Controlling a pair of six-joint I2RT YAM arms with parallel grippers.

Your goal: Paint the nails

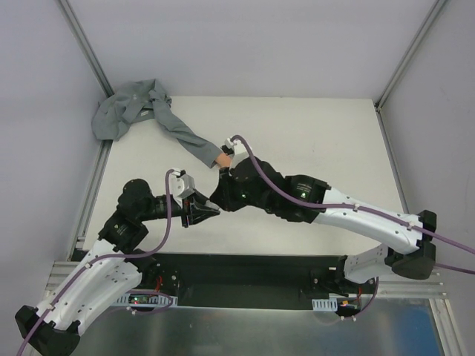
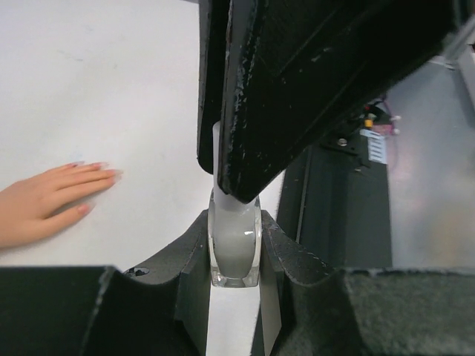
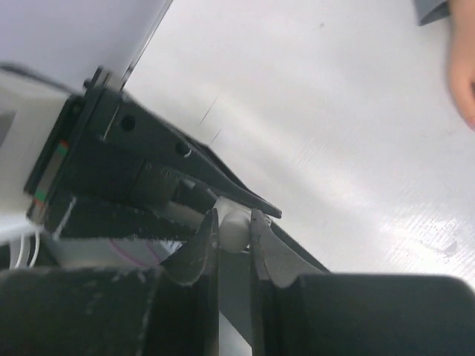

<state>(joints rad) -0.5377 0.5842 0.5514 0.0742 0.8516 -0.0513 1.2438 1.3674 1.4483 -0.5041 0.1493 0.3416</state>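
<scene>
The peach mannequin hand [image 1: 221, 159] lies flat on the white table, sticking out of a long grey sleeve [image 1: 182, 135]. Its nails [image 2: 111, 173] show at the left of the left wrist view, pale and glossy. My left gripper [image 2: 234, 259] is shut on a small clear bottle [image 2: 234, 248] of whitish liquid, held just in front of the hand. From above, my right gripper [image 3: 234, 233] is shut on the bottle's white cap [image 3: 234, 228]. Both grippers meet near the table's middle [image 1: 214, 208], where the bottle is partly hidden in the top view.
The sleeve ends in a bunched grey garment [image 1: 126, 111] at the back left corner. Metal frame rails [image 1: 89, 185] run along the table's left and right edges. A black base plate [image 1: 245, 278] with cables lies at the near edge.
</scene>
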